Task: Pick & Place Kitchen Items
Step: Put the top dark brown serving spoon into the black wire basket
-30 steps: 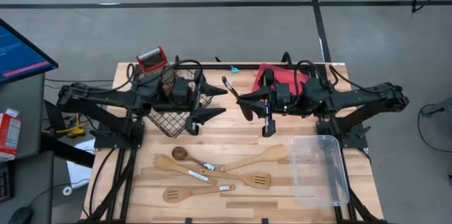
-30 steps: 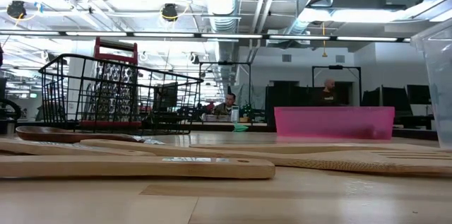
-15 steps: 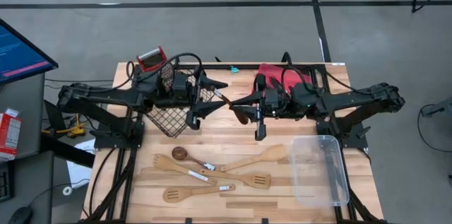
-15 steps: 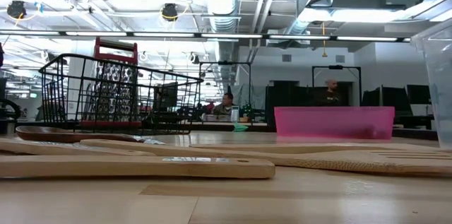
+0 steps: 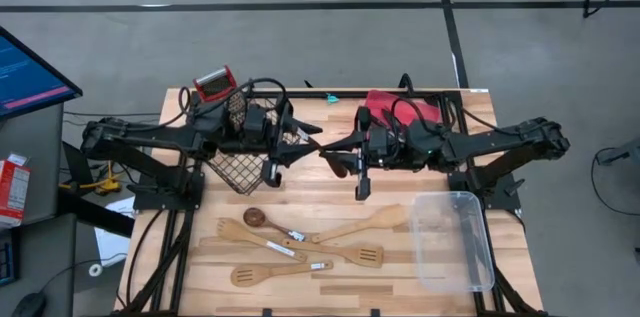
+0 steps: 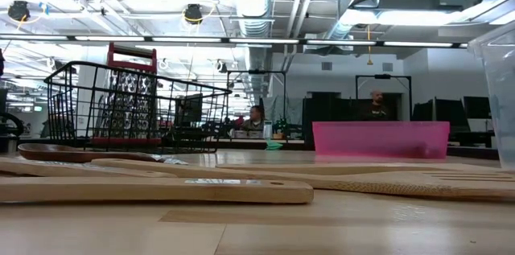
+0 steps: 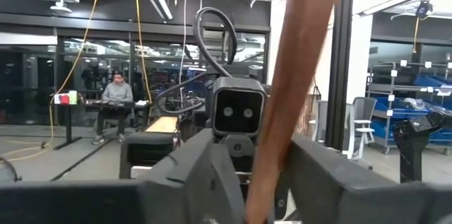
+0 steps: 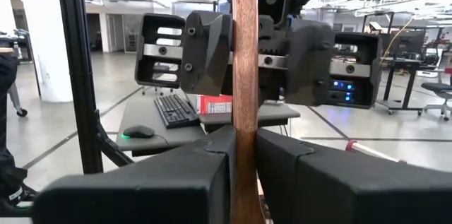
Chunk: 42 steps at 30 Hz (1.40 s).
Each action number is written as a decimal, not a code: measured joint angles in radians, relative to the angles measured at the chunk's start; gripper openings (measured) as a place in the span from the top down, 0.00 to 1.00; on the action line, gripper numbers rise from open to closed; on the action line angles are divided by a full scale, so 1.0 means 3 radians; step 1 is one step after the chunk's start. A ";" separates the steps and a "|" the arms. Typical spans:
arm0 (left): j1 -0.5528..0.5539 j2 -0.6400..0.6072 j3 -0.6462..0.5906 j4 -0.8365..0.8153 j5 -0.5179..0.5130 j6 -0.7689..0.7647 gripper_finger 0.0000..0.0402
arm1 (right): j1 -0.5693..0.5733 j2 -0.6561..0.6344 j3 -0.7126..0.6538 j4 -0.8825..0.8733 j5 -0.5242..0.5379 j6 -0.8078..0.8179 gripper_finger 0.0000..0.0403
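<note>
Right gripper [image 5: 335,147]: clamped on the dark-bowled spoon [image 5: 342,162], high above the table's middle; in the right wrist view the brown handle [image 8: 245,75] stands pinched between both dark fingers [image 8: 212,160].
Left gripper [image 5: 305,140]: facing the right one, tips almost meeting it, fingers on either side of the same handle; in the left wrist view the handle [image 7: 293,90] runs up between the fingers [image 7: 201,174]. Whether they press on it yet, I cannot tell.
Spoon: up in the air between the two grippers, bowl hanging under the right one.
Wire basket [image 5: 240,162]: just beneath the left arm, a red-handled grater [image 5: 215,84] at its far corner.
Red tray [image 5: 385,107]: under the right arm, at the far edge.
Wooden utensils [image 5: 300,247]: spatulas and spoons scattered flat on the near part of the table [image 5: 350,207], overlapping.
Clear bin [image 5: 452,240]: near right of the table, beside the utensils.
Room: seated people far off beyond the table [image 6: 257,117].
</note>
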 joint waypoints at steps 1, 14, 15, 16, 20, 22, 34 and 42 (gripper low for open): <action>-0.0001 0.0000 0.0000 0.0004 0.0000 0.0000 0.69 | 0.0000 0.0000 0.0000 0.0004 0.0001 0.0000 0.89; -0.0013 -0.0005 0.0001 0.0003 -0.0117 0.0011 0.97 | -0.0011 -0.0001 0.0000 0.0019 0.0024 0.0100 0.89; -0.0013 -0.0005 0.0001 0.0002 -0.0118 0.0011 0.97 | -0.0011 -0.0001 0.0000 0.0019 0.0026 0.0100 0.88; -0.0013 -0.0005 0.0001 0.0002 -0.0119 0.0011 0.97 | -0.0011 -0.0001 0.0000 0.0019 0.0035 0.0100 0.88; -0.0008 -0.0004 0.0001 -0.0008 -0.0155 0.0007 0.97 | -0.0024 -0.0012 0.0000 0.0013 0.0178 0.0075 0.81; -0.0008 -0.0002 0.0001 -0.0017 -0.0171 0.0008 0.97 | -0.0027 -0.0046 0.0000 0.0009 0.0188 0.0074 0.74; -0.0009 -0.0026 0.0001 0.0001 -0.0493 -0.0018 0.97 | -0.0040 -0.0406 0.0001 0.0000 0.0184 -0.0125 0.45; -0.0100 -0.0214 0.0003 -0.0026 -0.1355 -0.0149 0.97 | 0.0092 -0.0930 0.0003 -0.0199 0.0186 -0.0121 0.47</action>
